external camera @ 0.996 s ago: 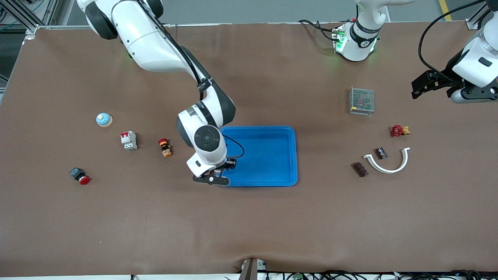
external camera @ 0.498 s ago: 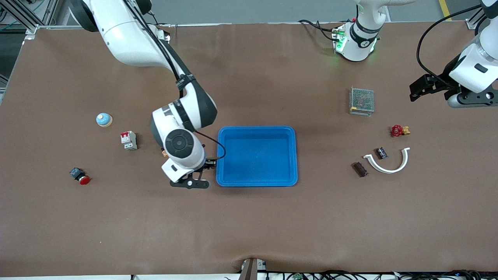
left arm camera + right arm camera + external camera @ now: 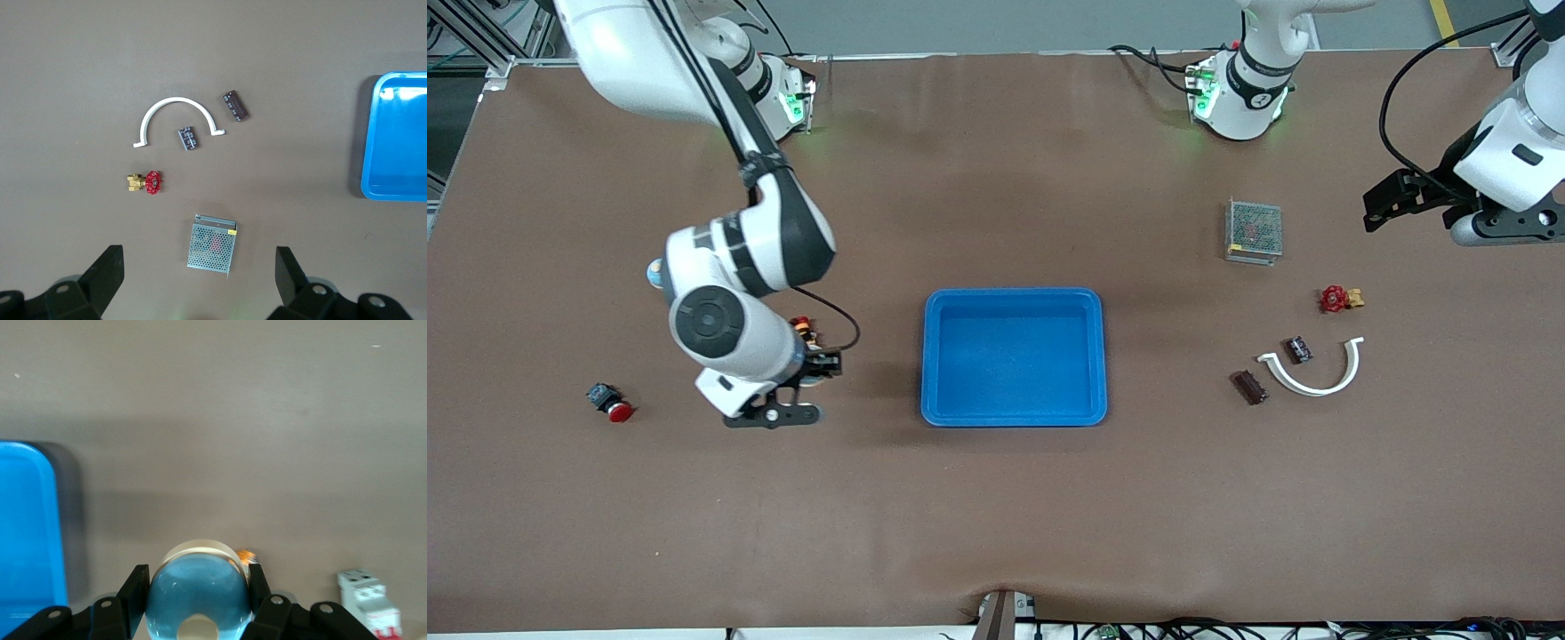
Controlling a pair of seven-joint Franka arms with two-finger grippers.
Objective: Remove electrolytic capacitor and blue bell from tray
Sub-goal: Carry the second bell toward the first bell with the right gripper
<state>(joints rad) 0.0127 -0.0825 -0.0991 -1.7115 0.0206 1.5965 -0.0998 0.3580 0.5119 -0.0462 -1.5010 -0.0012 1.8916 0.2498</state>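
Right gripper point(image 3: 197, 603): clamped on blue bell point(image 3: 197, 590), now carried clear of the tray point(image 3: 1014, 356).
Tray: apparently empty.
Left gripper point(image 3: 200, 277): jaws apart, waiting.

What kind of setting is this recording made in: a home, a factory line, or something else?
Most likely a robotics lab test bench. A brown-covered table carries scattered electrical parts: a mesh-cased power supply, a circuit breaker, a red-capped pushbutton and a blue tray. Cabling runs along the table's edge nearest the front camera.

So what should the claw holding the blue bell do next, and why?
Probably lower the blue bell onto the bare table and let go: the right claw grips it, already clear of the blue tray. The left claw hangs open at its end of the table.
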